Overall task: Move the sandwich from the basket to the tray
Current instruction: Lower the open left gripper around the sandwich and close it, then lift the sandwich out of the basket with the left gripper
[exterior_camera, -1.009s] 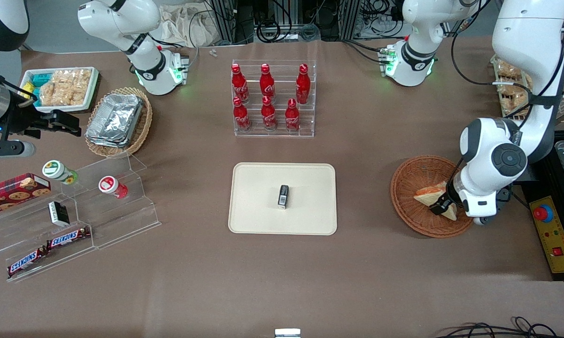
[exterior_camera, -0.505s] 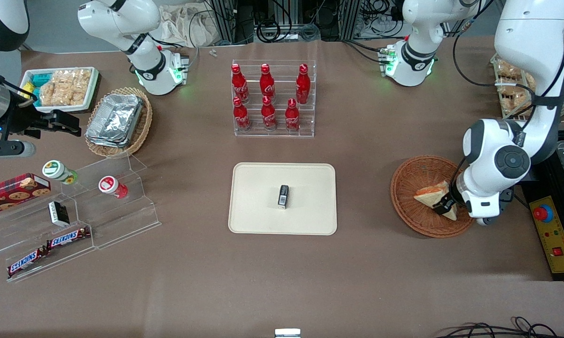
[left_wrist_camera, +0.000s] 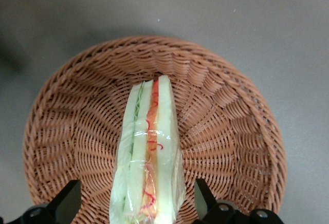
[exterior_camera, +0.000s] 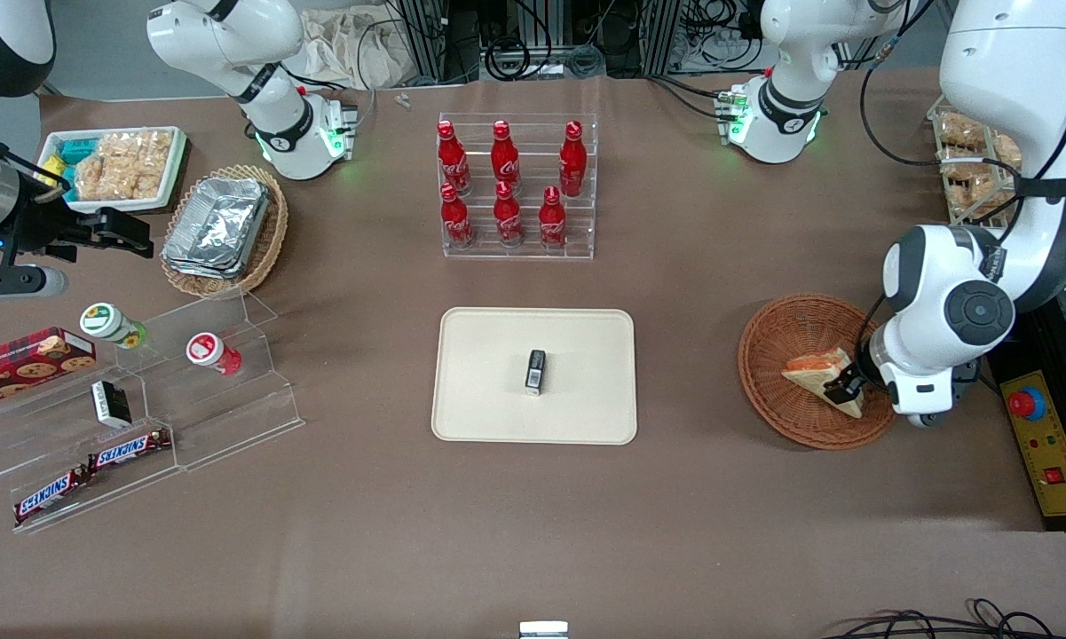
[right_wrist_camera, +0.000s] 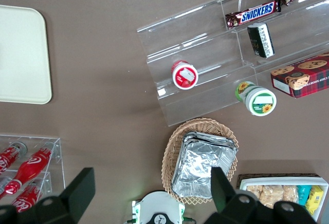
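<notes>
The sandwich [exterior_camera: 815, 371] [left_wrist_camera: 149, 152], a plastic-wrapped wedge of pale bread with orange and green filling, stands on its edge in the reddish-brown wicker basket [exterior_camera: 772, 355] [left_wrist_camera: 231, 131] toward the working arm's end of the table. My left gripper [exterior_camera: 845, 389] [left_wrist_camera: 136, 187] is above the basket and open. Its dark fingers [left_wrist_camera: 203, 196] hang above either side of the sandwich, with a gap on each side. The cream tray [exterior_camera: 488, 399] lies flat at the table's middle, with a small black box [exterior_camera: 535, 371] on it.
A clear rack of red bottles [exterior_camera: 515, 186] stands farther from the camera than the tray. Toward the parked arm's end are a stepped acrylic shelf with snacks [exterior_camera: 142, 408], a tan basket of foil containers [exterior_camera: 226, 229] and a white snack tray [exterior_camera: 115, 164]. A yellow button box [exterior_camera: 1043, 444] sits beside the basket.
The left arm's wrist and gripper have shifted slightly toward the working arm's end of the table, staying over the sandwich. The sandwich and basket have not visibly moved.
</notes>
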